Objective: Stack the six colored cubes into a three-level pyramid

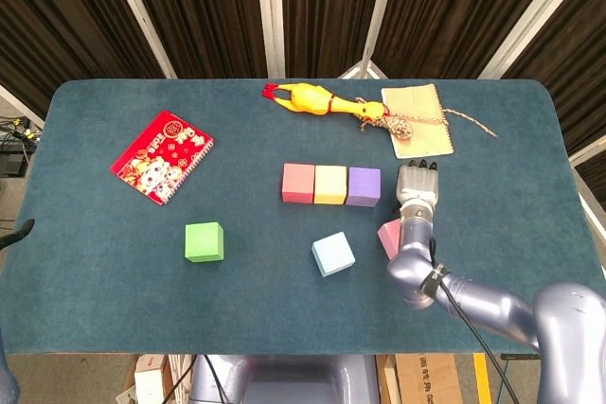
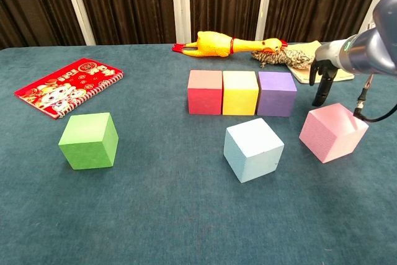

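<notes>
Pink cube point(image 2: 333, 131) lay on the bench point(image 2: 155, 215), just below the right hand point(image 2: 324, 76). Hand hovered empty, fingers pointing down.

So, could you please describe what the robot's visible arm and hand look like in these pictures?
Only the right arm shows clearly: smooth, rounded silver-grey metallic segments with a glossy finish. A thin black cable runs along it, held by a small clip. The right hand is silver-grey with dark fingertips. In the chest view a small green mark sits on the forearm.

red notebook point(image 2: 67, 86) cover print too small to read
</notes>
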`<control>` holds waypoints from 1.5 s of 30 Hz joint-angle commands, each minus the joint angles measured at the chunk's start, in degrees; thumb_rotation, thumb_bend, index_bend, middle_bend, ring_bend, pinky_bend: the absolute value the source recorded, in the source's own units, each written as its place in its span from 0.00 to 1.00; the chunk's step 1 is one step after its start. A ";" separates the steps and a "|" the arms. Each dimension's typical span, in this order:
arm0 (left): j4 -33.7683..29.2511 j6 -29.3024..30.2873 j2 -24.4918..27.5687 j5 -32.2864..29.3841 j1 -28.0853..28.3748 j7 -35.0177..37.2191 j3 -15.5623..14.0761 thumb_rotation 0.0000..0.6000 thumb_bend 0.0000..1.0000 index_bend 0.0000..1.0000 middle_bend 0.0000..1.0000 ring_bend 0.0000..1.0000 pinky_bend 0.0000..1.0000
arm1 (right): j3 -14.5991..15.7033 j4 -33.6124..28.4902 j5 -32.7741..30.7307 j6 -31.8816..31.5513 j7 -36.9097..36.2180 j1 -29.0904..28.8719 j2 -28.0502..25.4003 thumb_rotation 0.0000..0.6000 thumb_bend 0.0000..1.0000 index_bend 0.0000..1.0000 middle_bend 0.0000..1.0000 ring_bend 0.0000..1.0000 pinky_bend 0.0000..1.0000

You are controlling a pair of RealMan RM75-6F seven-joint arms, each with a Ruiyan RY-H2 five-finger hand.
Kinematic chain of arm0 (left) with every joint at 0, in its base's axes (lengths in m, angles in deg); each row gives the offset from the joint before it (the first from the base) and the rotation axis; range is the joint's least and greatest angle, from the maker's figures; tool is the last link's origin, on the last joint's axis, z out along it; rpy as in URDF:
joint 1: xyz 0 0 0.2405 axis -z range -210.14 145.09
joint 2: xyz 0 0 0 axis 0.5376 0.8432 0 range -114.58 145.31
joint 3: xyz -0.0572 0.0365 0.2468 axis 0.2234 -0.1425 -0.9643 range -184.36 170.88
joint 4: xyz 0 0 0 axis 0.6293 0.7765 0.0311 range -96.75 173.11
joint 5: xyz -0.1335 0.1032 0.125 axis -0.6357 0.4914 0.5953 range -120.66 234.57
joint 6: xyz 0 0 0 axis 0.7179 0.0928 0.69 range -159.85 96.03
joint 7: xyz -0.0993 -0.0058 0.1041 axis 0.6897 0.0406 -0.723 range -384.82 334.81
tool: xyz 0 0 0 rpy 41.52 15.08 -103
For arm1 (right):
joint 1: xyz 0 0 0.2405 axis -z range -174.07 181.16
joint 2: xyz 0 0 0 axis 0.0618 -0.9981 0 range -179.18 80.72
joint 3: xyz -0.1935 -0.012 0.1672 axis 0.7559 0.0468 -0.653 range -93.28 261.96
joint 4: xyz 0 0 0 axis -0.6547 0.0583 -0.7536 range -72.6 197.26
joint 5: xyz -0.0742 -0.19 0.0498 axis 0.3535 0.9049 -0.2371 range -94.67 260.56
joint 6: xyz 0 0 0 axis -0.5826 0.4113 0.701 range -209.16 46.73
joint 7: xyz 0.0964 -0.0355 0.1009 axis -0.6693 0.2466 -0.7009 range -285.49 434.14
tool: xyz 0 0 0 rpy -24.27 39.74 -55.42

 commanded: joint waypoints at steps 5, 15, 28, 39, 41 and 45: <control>0.06 -0.03 0.08 -0.09 -0.09 0.50 0.07 1.00 0.16 0.13 0.00 0.03 0.07 | -0.12 -0.33 -0.62 0.48 0.23 -0.12 0.27 1.00 0.25 0.35 0.15 0.01 0.00; 0.06 0.08 0.13 -0.23 -0.19 0.88 0.23 1.00 0.16 0.13 0.00 0.03 0.07 | -0.19 -0.94 -1.08 0.75 0.26 -0.52 0.90 1.00 0.25 0.35 0.15 0.01 0.00; 0.06 0.09 0.12 -0.42 -0.20 1.04 0.39 1.00 0.16 0.13 0.00 0.03 0.07 | -0.39 -0.27 -1.75 1.01 0.19 -1.11 1.96 1.00 0.25 0.35 0.15 0.01 0.00; 0.13 0.08 0.04 -0.48 -0.19 1.17 0.44 1.00 0.16 0.13 0.00 0.03 0.07 | -0.63 0.04 -1.76 0.91 0.00 -1.53 2.49 1.00 0.25 0.35 0.15 0.01 0.00; 0.10 0.11 0.07 -0.50 -0.22 1.25 0.47 1.00 0.16 0.13 0.00 0.03 0.07 | -0.63 0.13 -1.88 0.92 0.06 -1.56 2.59 1.00 0.25 0.35 0.15 0.01 0.00; 0.11 0.11 0.05 -0.47 -0.21 1.30 0.48 1.00 0.16 0.13 0.00 0.03 0.07 | -0.73 0.19 -1.83 0.70 0.15 -1.78 2.80 1.00 0.25 0.35 0.15 0.01 0.00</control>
